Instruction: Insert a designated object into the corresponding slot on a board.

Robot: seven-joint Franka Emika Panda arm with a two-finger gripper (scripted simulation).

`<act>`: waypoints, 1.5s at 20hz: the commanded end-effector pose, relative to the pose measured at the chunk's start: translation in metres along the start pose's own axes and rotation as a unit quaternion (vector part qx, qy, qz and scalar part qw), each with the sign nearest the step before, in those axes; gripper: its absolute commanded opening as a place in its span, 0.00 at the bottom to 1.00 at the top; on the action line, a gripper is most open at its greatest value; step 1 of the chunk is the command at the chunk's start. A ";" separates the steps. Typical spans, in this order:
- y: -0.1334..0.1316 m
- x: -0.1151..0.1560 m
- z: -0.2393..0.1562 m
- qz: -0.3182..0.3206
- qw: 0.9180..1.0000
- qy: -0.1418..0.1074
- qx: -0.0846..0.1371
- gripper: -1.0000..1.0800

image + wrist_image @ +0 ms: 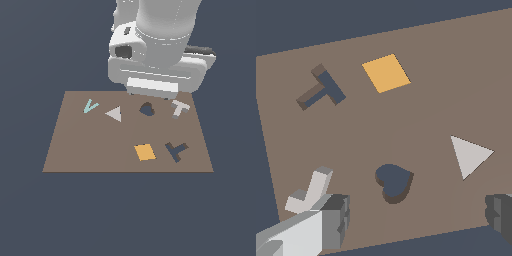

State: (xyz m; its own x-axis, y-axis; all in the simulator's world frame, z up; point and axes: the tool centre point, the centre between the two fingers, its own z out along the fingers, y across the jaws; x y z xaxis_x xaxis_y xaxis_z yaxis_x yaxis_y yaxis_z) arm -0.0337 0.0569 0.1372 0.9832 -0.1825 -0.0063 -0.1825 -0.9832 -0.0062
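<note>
Reaching for the grey T (179,108) at the board's (80,155) upper right, your gripper (416,220) hangs wide open and empty. You must centre over it before carrying it to the slot (176,150).

Lighting: even, moderately dim, flat; no glare. Shadows: faint, soft patch on board (426,45) in wrist view. Focus: sharp throughout, slightly pixelated edges.

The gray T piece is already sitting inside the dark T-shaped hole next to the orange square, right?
No. The grey T piece is not in the T-shaped hole. The exterior view shows it lying on the board beside the heart-shaped hole, with the T hole empty next to the orange square.
</note>
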 end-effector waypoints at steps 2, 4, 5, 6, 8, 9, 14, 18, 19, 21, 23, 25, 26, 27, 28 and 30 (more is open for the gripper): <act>-0.019 -0.012 0.016 0.029 1.000 0.001 0.000 0.96; -0.032 -0.018 0.027 0.048 0.999 0.001 -0.001 0.96; -0.038 -0.021 0.032 0.057 0.998 0.001 -0.001 0.96; -0.044 -0.023 0.036 0.066 0.998 0.001 -0.001 0.96; -0.055 -0.028 0.045 0.082 0.997 0.002 -0.001 0.96; -0.060 -0.030 0.050 0.089 0.996 0.002 -0.001 0.96; -0.083 -0.036 0.067 0.121 0.993 0.003 -0.002 0.96; -0.097 -0.039 0.078 0.140 0.990 0.003 -0.002 0.96; -0.100 -0.040 0.080 0.143 0.990 0.003 -0.002 0.96; -0.104 -0.040 0.083 0.149 0.989 0.004 -0.003 0.96; -0.108 -0.041 0.086 0.154 0.988 0.004 -0.003 0.96; -0.110 -0.041 0.088 0.157 0.988 0.004 -0.003 0.96; -0.111 -0.040 0.088 0.158 0.987 0.004 -0.003 0.96; -0.111 -0.040 0.088 0.158 0.987 0.004 -0.003 0.96; -0.111 -0.040 0.088 0.158 0.987 0.004 -0.003 0.96; -0.111 -0.041 0.088 0.157 0.988 0.003 -0.003 0.96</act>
State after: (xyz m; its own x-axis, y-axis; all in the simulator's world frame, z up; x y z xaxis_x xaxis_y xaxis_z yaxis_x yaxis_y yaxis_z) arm -0.0540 0.1740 0.0501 0.8786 -0.4775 -0.0005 -0.4775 -0.8786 0.0003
